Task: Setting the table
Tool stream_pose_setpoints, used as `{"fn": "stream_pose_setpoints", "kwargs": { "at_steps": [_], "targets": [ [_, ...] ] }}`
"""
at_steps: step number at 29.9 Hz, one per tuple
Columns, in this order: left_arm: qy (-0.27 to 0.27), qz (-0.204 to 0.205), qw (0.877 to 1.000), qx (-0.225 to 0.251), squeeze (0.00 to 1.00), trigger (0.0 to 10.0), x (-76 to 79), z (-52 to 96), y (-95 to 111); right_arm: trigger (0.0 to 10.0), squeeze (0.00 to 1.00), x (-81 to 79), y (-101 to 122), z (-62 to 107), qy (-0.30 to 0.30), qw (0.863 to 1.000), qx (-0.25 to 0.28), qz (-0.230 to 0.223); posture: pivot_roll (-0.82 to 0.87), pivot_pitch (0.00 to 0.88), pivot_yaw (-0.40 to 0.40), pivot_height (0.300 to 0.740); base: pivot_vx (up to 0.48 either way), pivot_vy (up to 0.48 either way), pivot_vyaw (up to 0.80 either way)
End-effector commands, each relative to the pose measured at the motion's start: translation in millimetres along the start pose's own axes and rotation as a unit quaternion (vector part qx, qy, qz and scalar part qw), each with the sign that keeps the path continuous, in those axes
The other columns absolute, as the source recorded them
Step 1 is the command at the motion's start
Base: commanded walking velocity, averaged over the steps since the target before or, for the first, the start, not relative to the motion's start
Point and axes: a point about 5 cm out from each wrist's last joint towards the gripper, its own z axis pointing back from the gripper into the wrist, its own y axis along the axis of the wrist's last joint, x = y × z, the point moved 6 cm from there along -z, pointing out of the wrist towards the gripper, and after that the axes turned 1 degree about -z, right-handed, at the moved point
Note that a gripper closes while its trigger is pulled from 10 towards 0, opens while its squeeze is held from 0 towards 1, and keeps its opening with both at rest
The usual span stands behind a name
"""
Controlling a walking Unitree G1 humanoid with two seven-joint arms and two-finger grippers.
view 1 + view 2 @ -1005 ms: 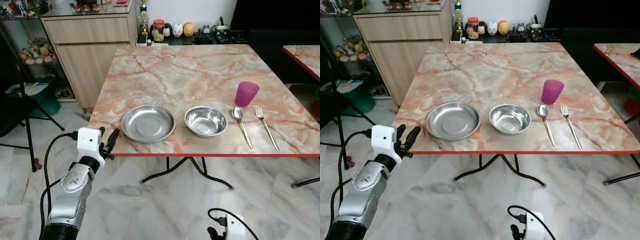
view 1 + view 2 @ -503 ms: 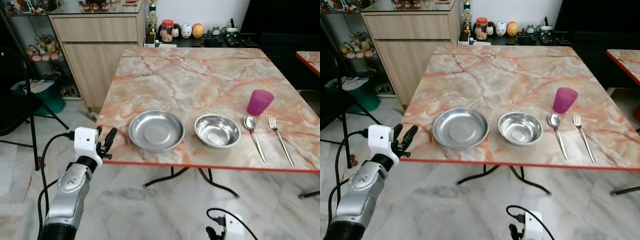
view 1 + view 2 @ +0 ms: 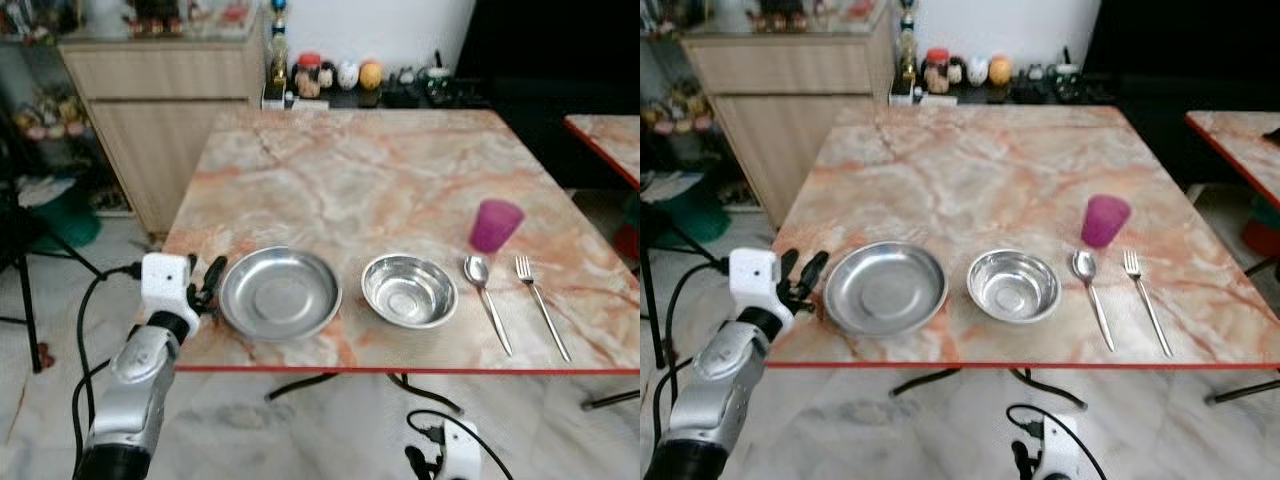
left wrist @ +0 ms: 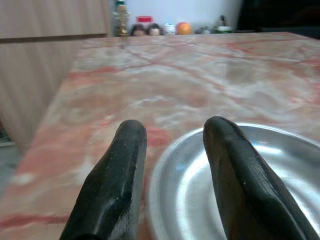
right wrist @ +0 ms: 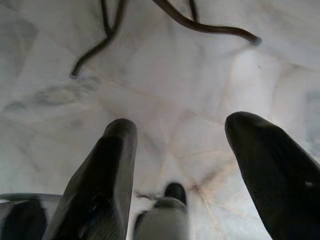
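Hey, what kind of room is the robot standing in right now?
Probably a home dining area: a marble-patterned table is laid with a steel plate, bowl, spoon, fork and purple cup, with a wooden sideboard nearby.

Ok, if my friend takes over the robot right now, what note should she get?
Left gripper: jaws open at the near left rim of the flat steel plate, not gripping it.
Right gripper: open, hanging idle over the floor.
On the table, left to right: plate, steel bowl, spoon, fork; purple cup behind the spoon.
Left: likely grasp and place the plate.
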Motion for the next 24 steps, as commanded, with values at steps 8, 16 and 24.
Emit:
{"fn": "stream_pose_setpoints", "kwargs": {
  "at_steps": [8, 16, 24],
  "targets": [
    [-0.003, 0.057, 0.997, -0.042, 1.00, 10.0, -1.0, -2.7, -8.6, 10.0, 0.00, -1.3, -2.7, 0.2, -0.004, 1.000, -0.002, -0.013, 0.05, 0.000, -0.015, 0.740, 0.000, 0.000, 0.00],
    [0.034, 0.114, 0.989, -0.093, 1.00, 10.0, -8.5, -8.4, -20.9, 10.0, 0.00, -0.7, -2.3, 0.1, -0.006, 1.000, -0.002, -0.014, 0.05, 0.000, -0.016, 0.740, 0.000, 0.000, 0.00],
    [0.043, 0.126, 0.982, -0.137, 0.00, 10.0, -9.0, -7.9, -33.7, 10.0, 0.00, -0.5, -2.6, 0.2, -0.005, 1.000, -0.003, -0.014, 0.05, 0.000, -0.018, 0.740, 0.000, 0.000, 0.00]
  ]
}}
